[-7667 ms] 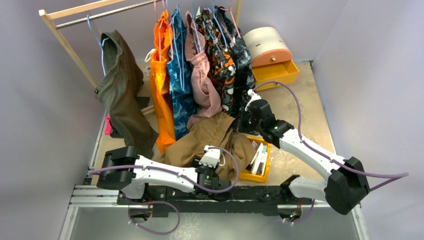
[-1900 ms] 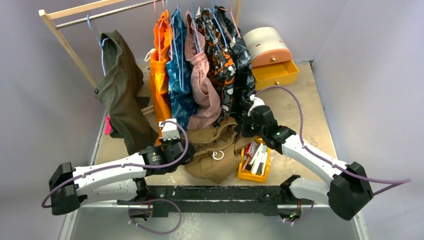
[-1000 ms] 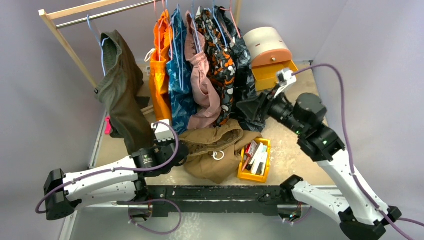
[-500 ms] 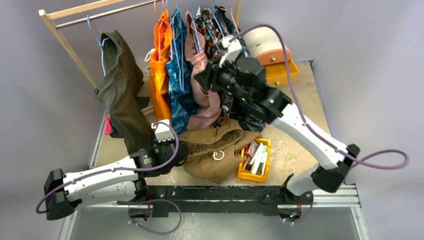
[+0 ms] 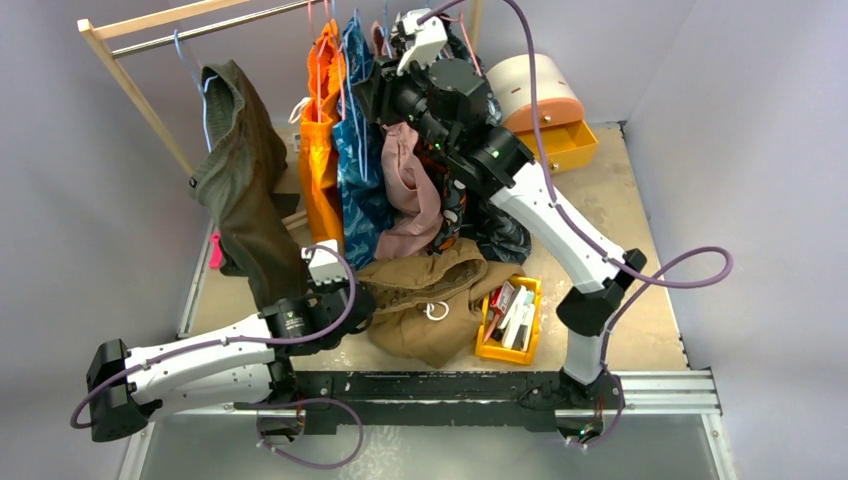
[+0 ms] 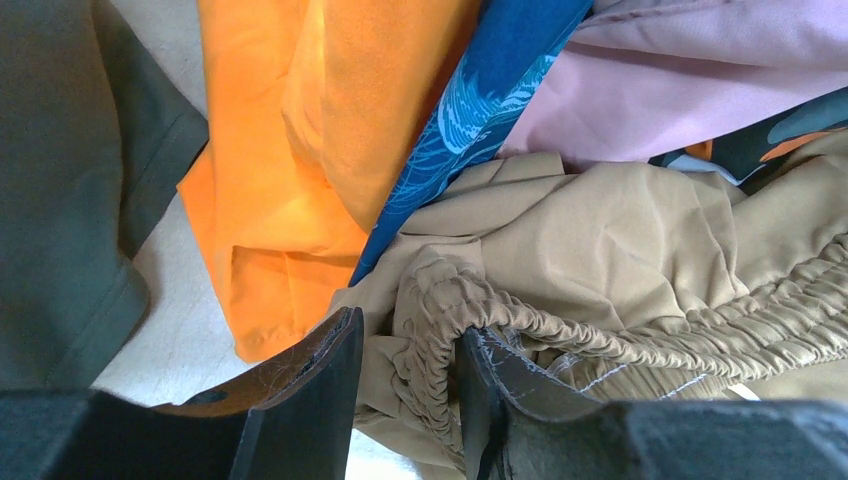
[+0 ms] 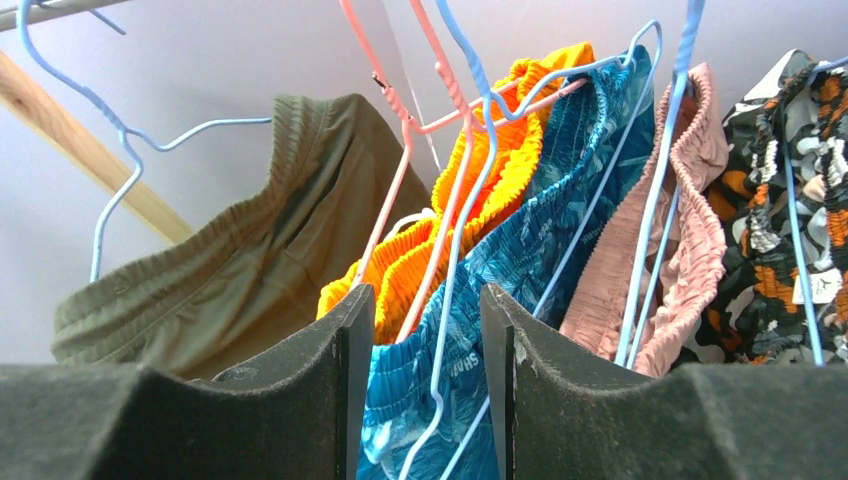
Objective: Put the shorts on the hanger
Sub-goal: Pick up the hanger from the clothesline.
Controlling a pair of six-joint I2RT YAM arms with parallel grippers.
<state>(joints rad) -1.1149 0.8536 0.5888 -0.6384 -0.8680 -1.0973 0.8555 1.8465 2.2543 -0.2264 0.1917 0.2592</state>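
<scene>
Nearest the arm bases, the shorts (image 5: 430,285) lie heaped on the table, touching a yellow bin (image 5: 487,352) at their 3 o'clock. The left gripper (image 6: 410,350) sits at their 9 o'clock edge, its fingers (image 6: 320,370) part open around a fold of the gathered waistband, so the cloth lies between them but is not yet pinched. The fingers still have to close for a firm hold. It should stay on the elastic and not slide to the thin fabric below.

At 12 o'clock from the shorts, up at the rail (image 5: 150,22), the right gripper (image 7: 425,300) stands partly open with nothing pinched. Through its gap run the wire of a light-blue hanger (image 7: 457,250) and, just at its 9 o'clock, a pink hanger (image 7: 392,195). Orange shorts (image 7: 520,90) hang close behind both.

The step in hand seems to be taking the hanger. The fingers should shift slightly toward 3 o'clock so that only the blue wire lies between them. They should then close fully and lift the hook straight up off the rail, so that no neighbouring clothes come along.
</scene>
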